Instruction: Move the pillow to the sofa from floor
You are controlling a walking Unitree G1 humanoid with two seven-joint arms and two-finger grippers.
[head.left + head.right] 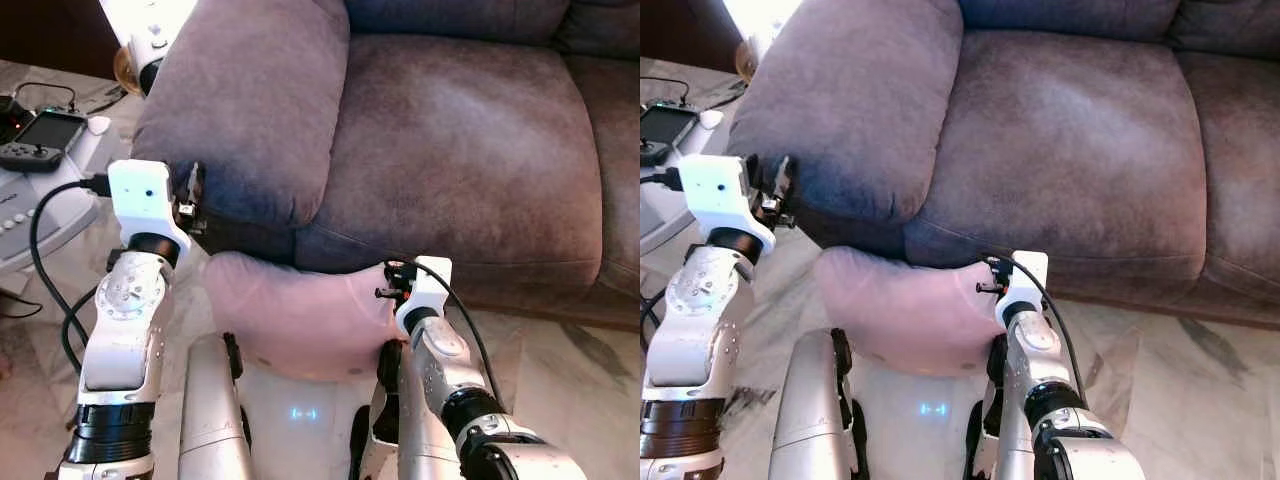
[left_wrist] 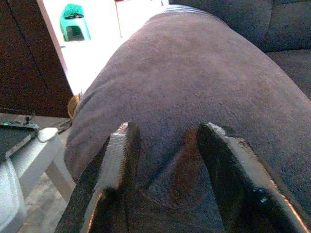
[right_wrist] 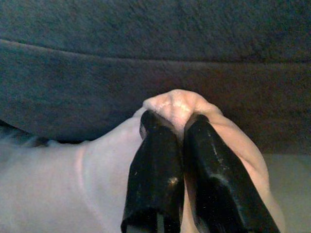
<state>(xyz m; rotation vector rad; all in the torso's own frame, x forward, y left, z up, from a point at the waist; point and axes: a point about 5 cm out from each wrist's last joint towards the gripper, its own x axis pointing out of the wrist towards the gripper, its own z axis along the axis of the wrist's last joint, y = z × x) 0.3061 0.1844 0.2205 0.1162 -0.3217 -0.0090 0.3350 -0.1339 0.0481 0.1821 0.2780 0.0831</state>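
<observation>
- The pink pillow (image 1: 300,315) hangs low in the centre of the head views, its long axis left to right, touching the sofa (image 1: 470,150) front below the seat cushion; the seat lies up-frame of it.
- The right gripper (image 3: 175,128) pinches the pillow's corner, fingers pressed together on a puckered fold; the right wrist view shows this.
- The left gripper (image 2: 163,145), fingers spread, rests against the sofa armrest (image 1: 250,100), at the upper left.
</observation>
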